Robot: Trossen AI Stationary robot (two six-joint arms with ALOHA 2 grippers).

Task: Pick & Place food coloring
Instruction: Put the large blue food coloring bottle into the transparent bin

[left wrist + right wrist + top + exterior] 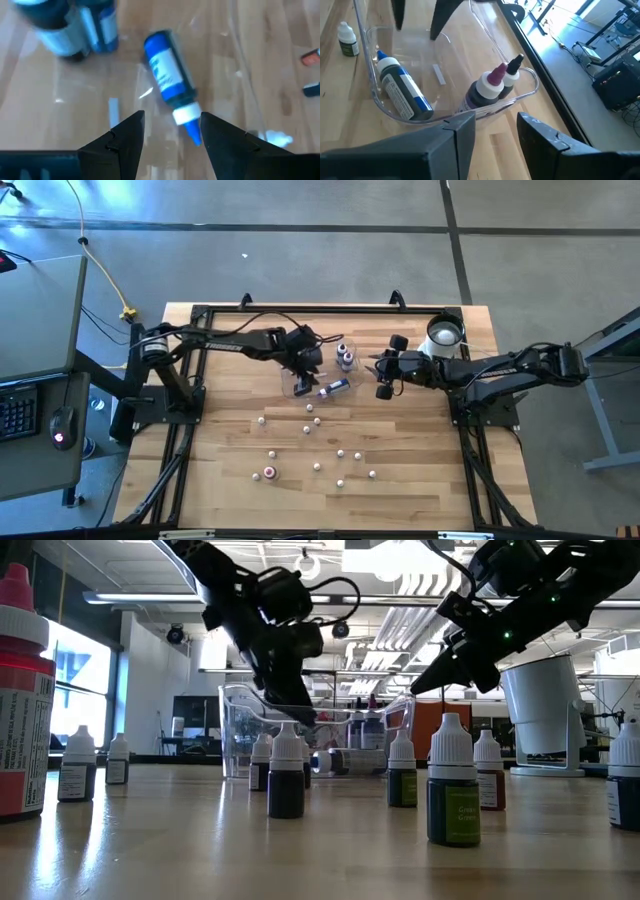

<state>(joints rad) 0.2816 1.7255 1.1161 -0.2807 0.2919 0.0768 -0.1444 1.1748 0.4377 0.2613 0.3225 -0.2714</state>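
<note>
**A:** Where does the left gripper (170, 131) stand?

**B:** Over the clear plastic tray (379, 105), fingers spread and holding nothing. Just beyond its tips a blue food coloring bottle (169, 80) lies on its side inside the tray, nozzle toward the fingers. I judge this to be an approach: the bottle is about to be grasped, the hand is free.

**A:** And the right gripper (495, 131)?

**B:** Near the tray's other end, also parted and empty. Just ahead of it two upright bottles, one purple-tipped (487, 90) and one dark-tipped (511, 72), stand together against the tray wall.

**A:** So three are in. The rest?

**B:** Scattered small bottles (317, 444) stand on the wooden table (220, 480), well apart from the tray, toward the near edge. A white cup-like container (443, 336) sits beside the right arm.

**A:** Next move?

**B:** Likely keeping the left gripper over the tray, then closing in on the lying blue bottle. It is on its side; the fingers must come down squarely, or a nudge rolls it.
</note>
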